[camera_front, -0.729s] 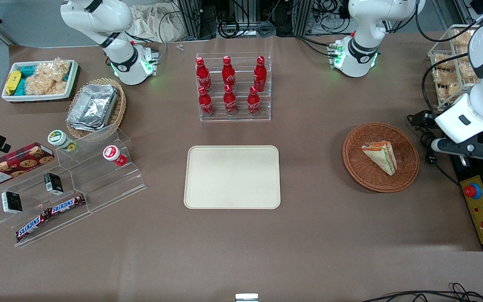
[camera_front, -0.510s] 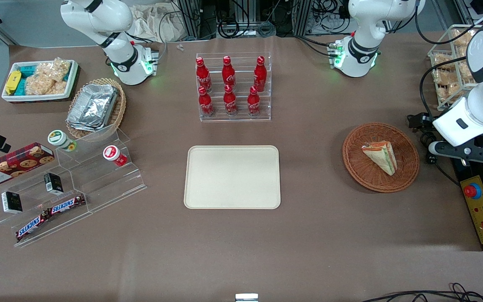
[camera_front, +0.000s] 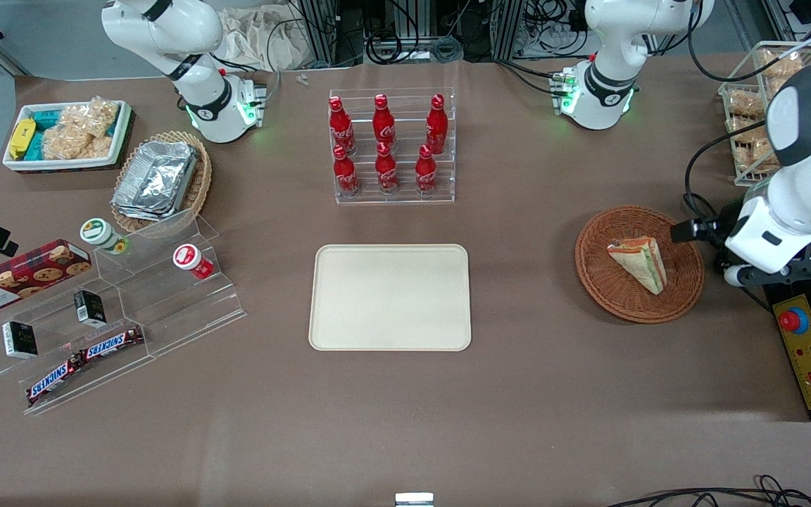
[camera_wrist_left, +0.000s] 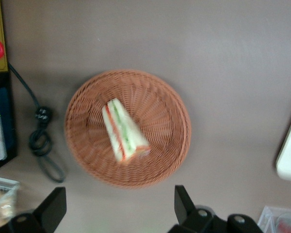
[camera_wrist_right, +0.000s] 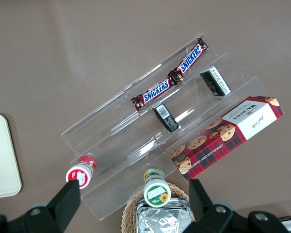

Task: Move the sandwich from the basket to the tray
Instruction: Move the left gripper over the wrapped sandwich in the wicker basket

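The sandwich [camera_front: 639, 262] is a wrapped triangular wedge lying in the round reddish-brown wicker basket [camera_front: 602, 282]. The cream tray [camera_front: 390, 297] lies bare on the table, toward the parked arm's end from the basket. In the left wrist view my left gripper [camera_wrist_left: 116, 214] is open and empty, its dark fingers [camera_wrist_left: 185, 208] wide apart. It is up in the air, just outside the basket's rim [camera_wrist_left: 77, 160] toward the working arm's end. The sandwich [camera_wrist_left: 123, 131] also shows there. In the front view the white wrist [camera_front: 771, 225] hides most of the gripper.
A clear rack of red cola bottles [camera_front: 388, 148] stands farther from the front camera than the tray. A black cable [camera_wrist_left: 39, 141] and a yellow panel with a red button [camera_front: 796, 324] lie beside the basket. A wire rack of snack bags [camera_front: 750, 127] stands by the working arm.
The left arm has come down a little, still just beside the basket's rim. The sandwich, basket and tray have not moved.
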You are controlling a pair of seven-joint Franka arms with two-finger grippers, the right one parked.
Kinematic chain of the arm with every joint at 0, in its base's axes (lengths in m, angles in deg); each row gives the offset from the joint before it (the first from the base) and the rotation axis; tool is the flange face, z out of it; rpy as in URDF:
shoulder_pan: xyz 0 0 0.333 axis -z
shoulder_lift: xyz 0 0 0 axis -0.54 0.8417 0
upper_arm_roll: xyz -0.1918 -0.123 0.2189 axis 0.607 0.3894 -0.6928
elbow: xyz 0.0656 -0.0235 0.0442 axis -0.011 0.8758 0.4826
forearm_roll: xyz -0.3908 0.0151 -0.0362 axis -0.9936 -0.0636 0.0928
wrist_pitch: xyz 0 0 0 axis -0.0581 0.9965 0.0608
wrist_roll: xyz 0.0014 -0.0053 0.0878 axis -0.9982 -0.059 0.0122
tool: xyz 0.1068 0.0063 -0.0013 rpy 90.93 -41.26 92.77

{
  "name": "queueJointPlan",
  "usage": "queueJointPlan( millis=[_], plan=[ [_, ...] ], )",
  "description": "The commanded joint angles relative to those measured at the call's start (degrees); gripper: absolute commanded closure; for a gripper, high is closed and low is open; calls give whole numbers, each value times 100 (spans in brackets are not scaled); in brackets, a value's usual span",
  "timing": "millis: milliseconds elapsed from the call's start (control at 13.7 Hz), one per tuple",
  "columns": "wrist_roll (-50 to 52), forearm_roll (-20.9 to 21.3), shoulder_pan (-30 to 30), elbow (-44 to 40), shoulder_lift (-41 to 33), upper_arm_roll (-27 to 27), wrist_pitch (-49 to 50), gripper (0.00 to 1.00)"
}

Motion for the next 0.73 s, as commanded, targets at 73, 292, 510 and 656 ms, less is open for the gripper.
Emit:
queueJointPlan(
  millis=[73, 292, 510, 656],
  plan=[
    [1004, -120, -244, 2008, -717, 2, -1854, 0],
    [2198, -112, -236, 2035, -85, 11, -2418, 0],
    [3008, -94, -165, 2044, 522, 20, -2911, 0],
    [3116, -68, -174, 2140, 646, 11, -2955, 0]
  ],
)
